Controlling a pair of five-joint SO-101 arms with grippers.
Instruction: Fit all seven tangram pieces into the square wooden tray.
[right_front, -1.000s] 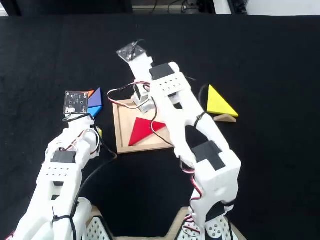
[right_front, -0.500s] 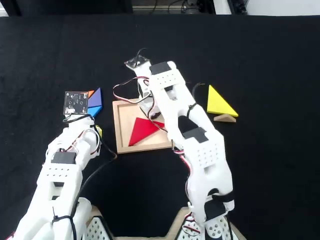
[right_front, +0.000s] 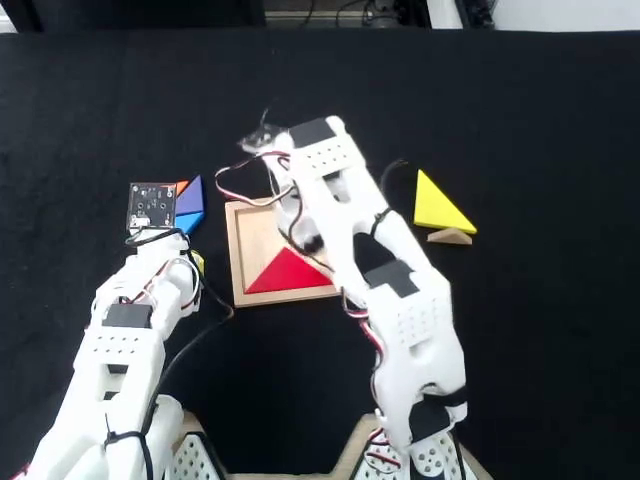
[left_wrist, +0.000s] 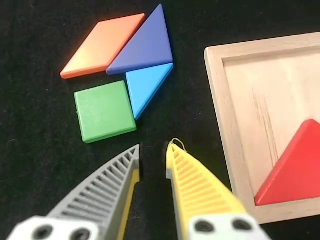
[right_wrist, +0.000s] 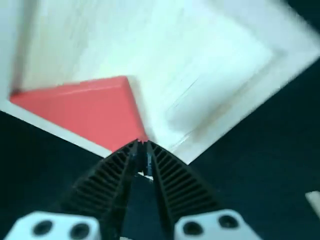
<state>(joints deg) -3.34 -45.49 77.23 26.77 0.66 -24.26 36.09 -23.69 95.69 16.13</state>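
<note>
One red triangle (right_front: 290, 277) lies in your tray (right_front: 233, 250). Your right gripper (right_wrist: 142, 144) hangs above it, fingers pressed together. Your left gripper (left_wrist: 154, 147) has fingers slightly spread.

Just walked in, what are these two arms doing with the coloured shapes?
Tangram packing: the red triangle sits in the square wooden tray, the right pincer shut at its corner. The left pincer hangs open near the green square, orange parallelogram, dark blue triangle and light blue triangle; a yellow triangle and tan triangle lie on the tray's other side.
</note>
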